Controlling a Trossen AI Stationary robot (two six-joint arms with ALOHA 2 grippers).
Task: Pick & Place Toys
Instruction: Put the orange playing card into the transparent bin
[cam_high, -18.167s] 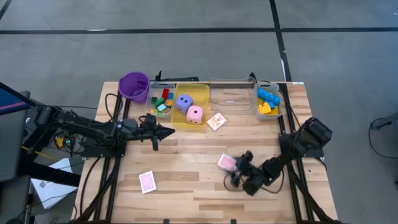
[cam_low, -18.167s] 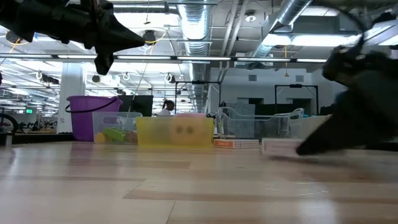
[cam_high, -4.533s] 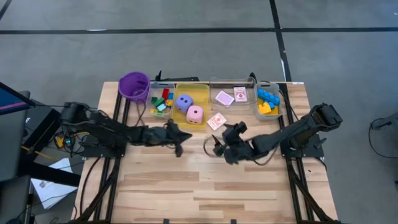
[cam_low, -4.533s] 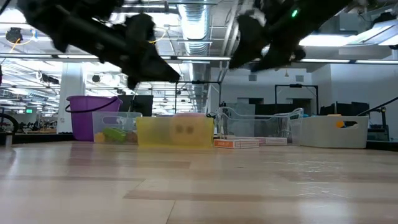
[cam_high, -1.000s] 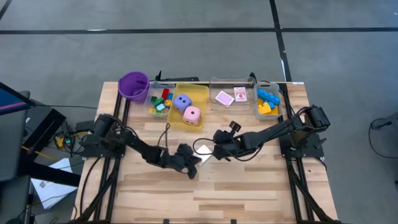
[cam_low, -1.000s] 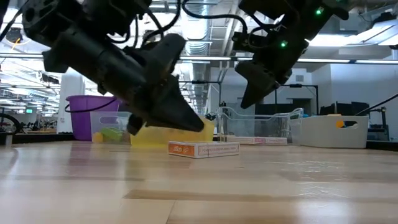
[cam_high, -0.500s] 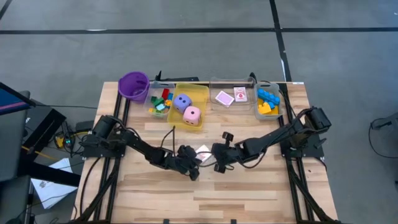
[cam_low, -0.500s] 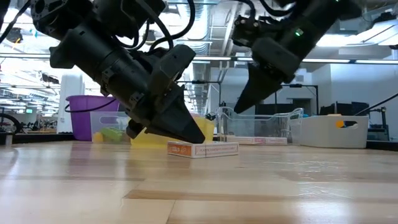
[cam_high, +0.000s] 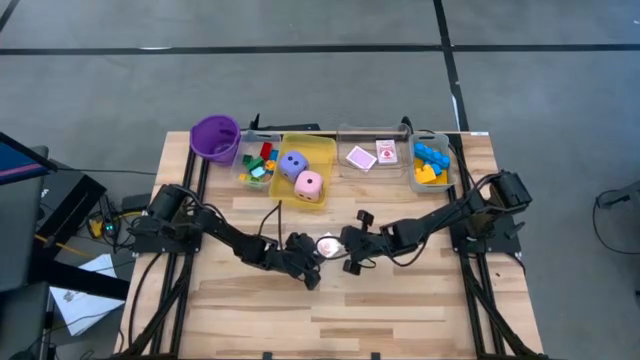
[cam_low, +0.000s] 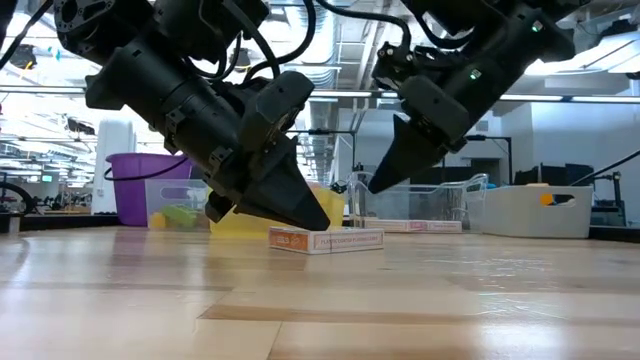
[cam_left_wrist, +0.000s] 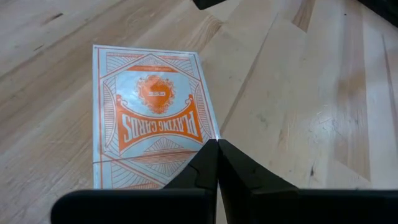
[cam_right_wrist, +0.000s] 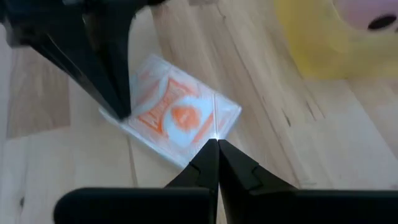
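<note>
Left gripper and right gripper (both pressed together) flank the card pack mid-table.

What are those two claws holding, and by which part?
Nothing. The left gripper and right gripper are both shut beside the card box, which lies flat on the table, the left tip at its edge.
</note>
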